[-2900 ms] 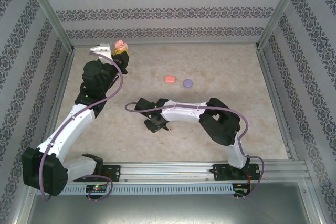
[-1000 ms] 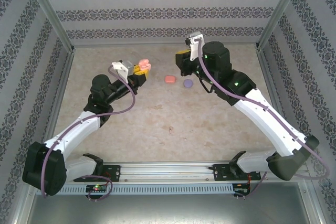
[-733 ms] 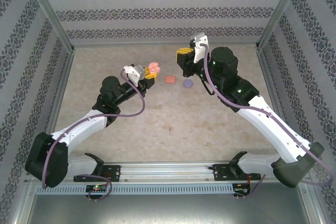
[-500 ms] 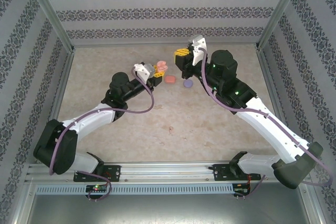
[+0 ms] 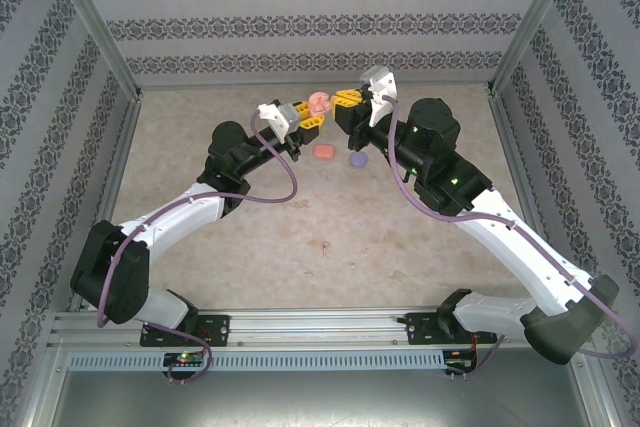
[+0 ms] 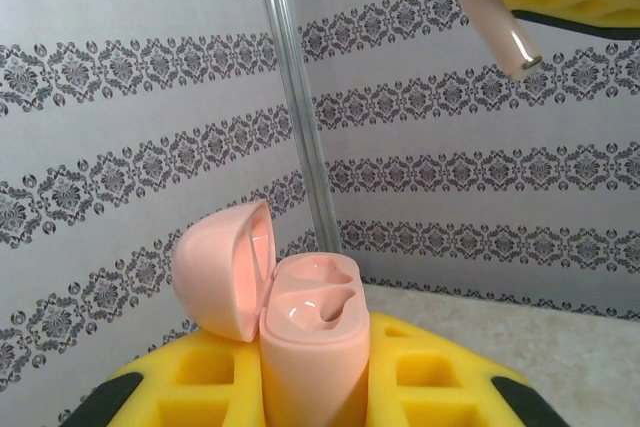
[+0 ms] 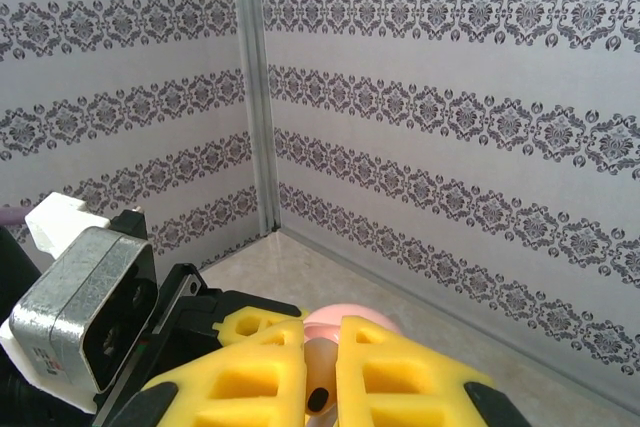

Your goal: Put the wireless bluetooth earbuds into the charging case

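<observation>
Nearly docked: pale pink earbud poised over the open case

Both arms meet in mid-air above the far half of the bench (image 5: pixel 250 247). My left gripper (image 5: pixel 312 115) is clenched on the pink charging case (image 6: pixel 312 332). It holds the case upright with the lid (image 6: pixel 222 269) swung back to the left, so the 2 sockets face up and can be reached from above. My right gripper (image 5: pixel 349 98) is clamped on 1 pale pink earbud (image 6: pixel 497 19), whose stem pokes down and out of the yellow pads. From the left wrist view the earbud sits above and to the right of the case, apart from it and not yet over a socket. I judge the hinged lid to be the main thing to avoid, so the approach should come from the open side. Below, a coral case (image 5: pixel 324 151) and a purple case (image 5: pixel 357 159) lie just beside each other on the bench, well clear of the hand-off. Nearer me lies a small reddish speck (image 5: pixel 326 245), too small to name.
</observation>
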`<state>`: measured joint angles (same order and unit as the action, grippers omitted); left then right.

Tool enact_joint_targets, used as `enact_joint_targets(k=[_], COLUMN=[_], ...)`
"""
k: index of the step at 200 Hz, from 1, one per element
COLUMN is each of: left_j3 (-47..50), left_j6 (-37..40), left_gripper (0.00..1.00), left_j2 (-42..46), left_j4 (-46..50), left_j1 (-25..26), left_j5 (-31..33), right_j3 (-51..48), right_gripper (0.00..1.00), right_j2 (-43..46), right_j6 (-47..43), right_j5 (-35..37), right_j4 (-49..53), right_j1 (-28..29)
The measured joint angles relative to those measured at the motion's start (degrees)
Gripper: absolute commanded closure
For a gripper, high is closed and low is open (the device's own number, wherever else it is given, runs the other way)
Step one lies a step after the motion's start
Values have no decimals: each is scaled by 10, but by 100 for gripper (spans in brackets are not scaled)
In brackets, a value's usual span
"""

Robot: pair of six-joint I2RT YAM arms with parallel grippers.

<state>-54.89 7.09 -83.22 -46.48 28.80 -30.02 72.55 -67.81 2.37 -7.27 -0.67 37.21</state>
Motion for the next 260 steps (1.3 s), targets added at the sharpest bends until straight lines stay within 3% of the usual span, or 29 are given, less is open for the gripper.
enact_joint_targets(k=[260], left_j3=[0], left_j6=[-7], left_gripper=[100], left_j2=[9], left_j4=[3], left_j1=[19], left_j5=[-13], right_j3=[-21], right_gripper=[88], right_j2=[-37], right_j6=[22], right_j5=[-10], right_j4=[-30], right_j1=[-15])
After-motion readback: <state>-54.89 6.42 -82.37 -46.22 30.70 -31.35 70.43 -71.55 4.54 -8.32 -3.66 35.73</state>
